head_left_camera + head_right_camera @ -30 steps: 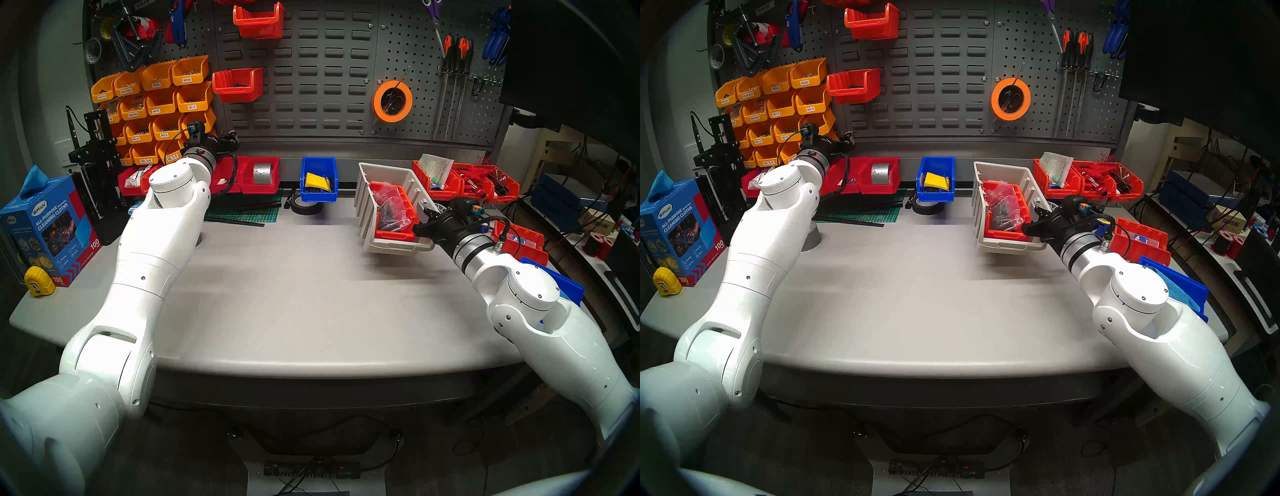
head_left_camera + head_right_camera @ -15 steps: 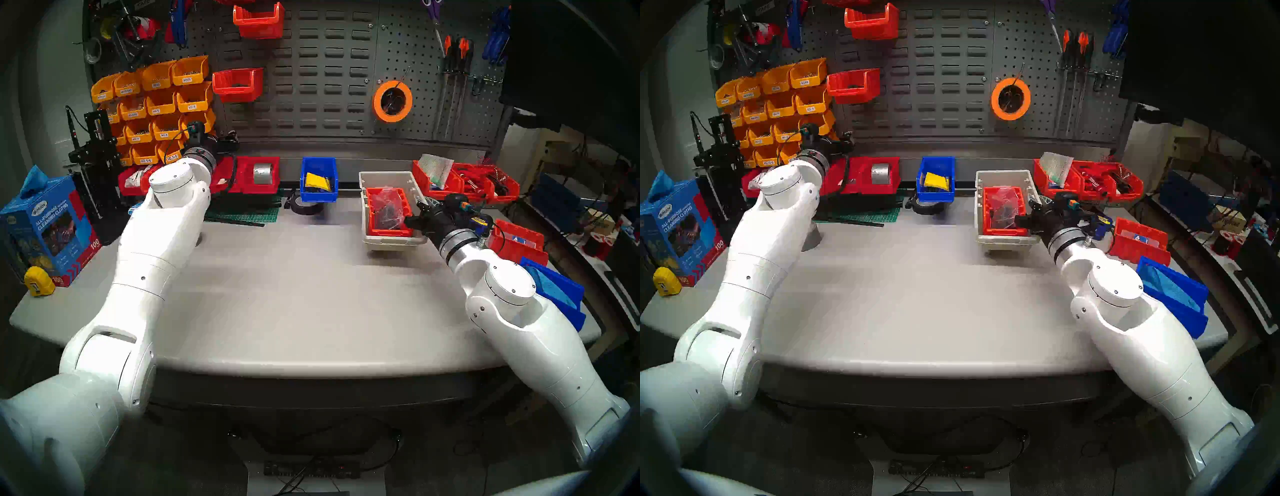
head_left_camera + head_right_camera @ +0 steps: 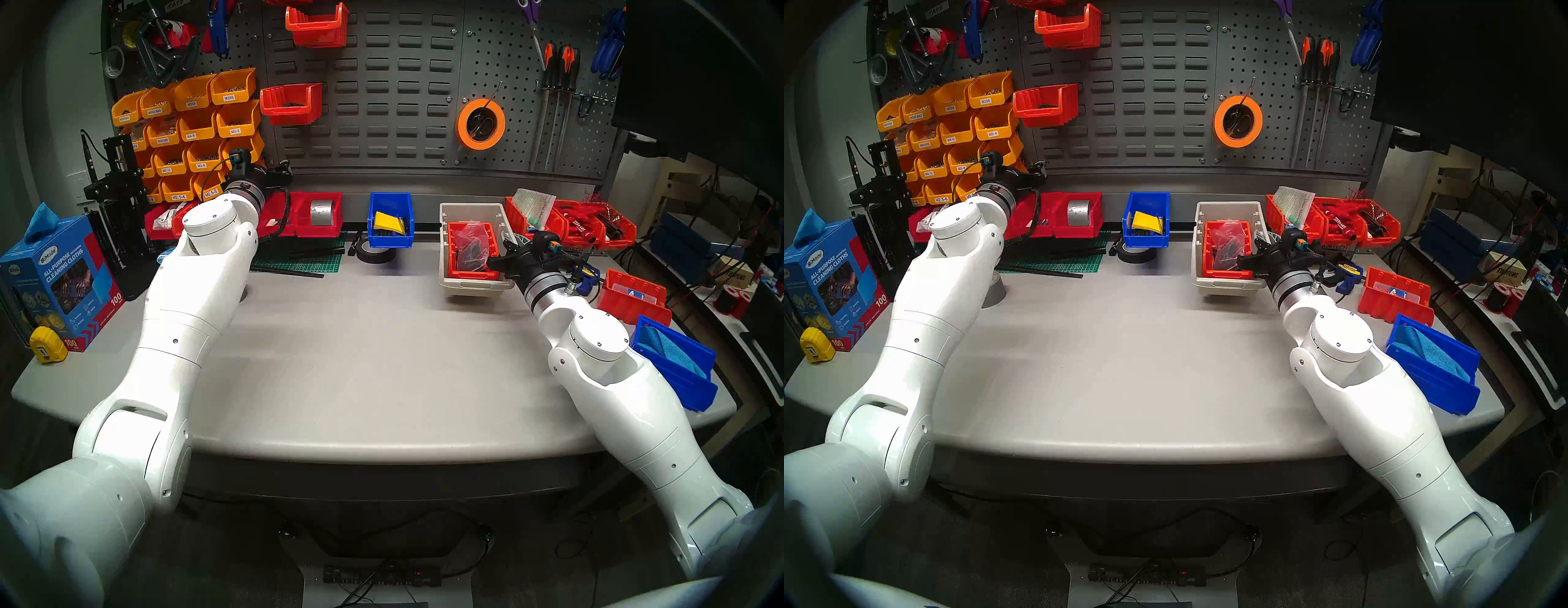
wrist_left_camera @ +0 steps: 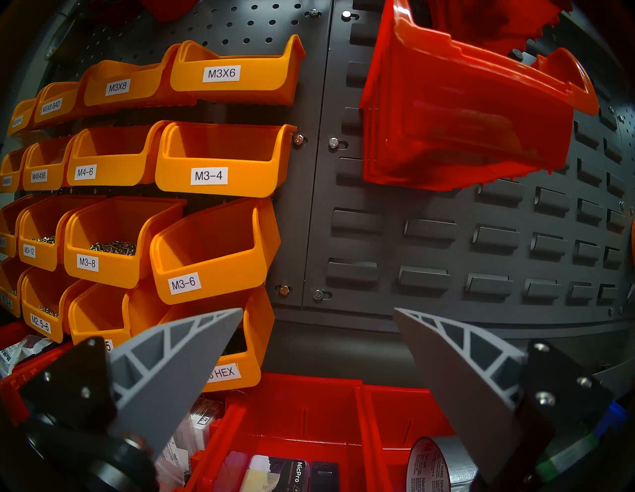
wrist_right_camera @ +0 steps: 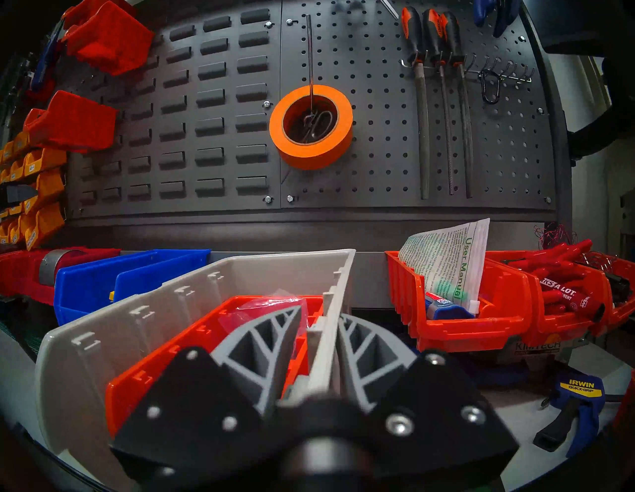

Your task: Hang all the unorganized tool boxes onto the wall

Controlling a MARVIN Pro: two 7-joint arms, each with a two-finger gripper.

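beige bin (image 3: 471, 250) has swung since a second ago: it was skewed, corner toward you, and now sits nearly square to the wall (image 3: 369, 85), further back toward the bench rear. its base looks slightly clear of the table (image 3: 360, 361), a shadow beneath it. right gripper (image 5: 318, 330) pinches the bin's right side wall, one finger inside, one outside. a red-orange bin (image 3: 471, 250) with a bagged item rides inside it.

you can read this as carry under way: bin lined up, not yet raised to the louvre slots. free slots lie right of the two red bins (image 3: 316, 23) already hung.

left gripper (image 4: 318, 347) has not shifted; fingers spread, nothing between them, parked near the yellow-orange labelled bins (image 4: 213, 161).

blue bin (image 3: 390, 220) with the yellow card sits at the bench rear, unhung.

table middle is bare grey. clutter runs along the back: red trays (image 3: 572, 225), a black tape roll (image 3: 373, 252), a green cutting mat (image 3: 297, 265). orange tape (image 3: 480, 123) and files (image 5: 443, 113) hang on the pegboard. cloth box (image 3: 59, 280) and tape measure (image 3: 47, 344) at far left.
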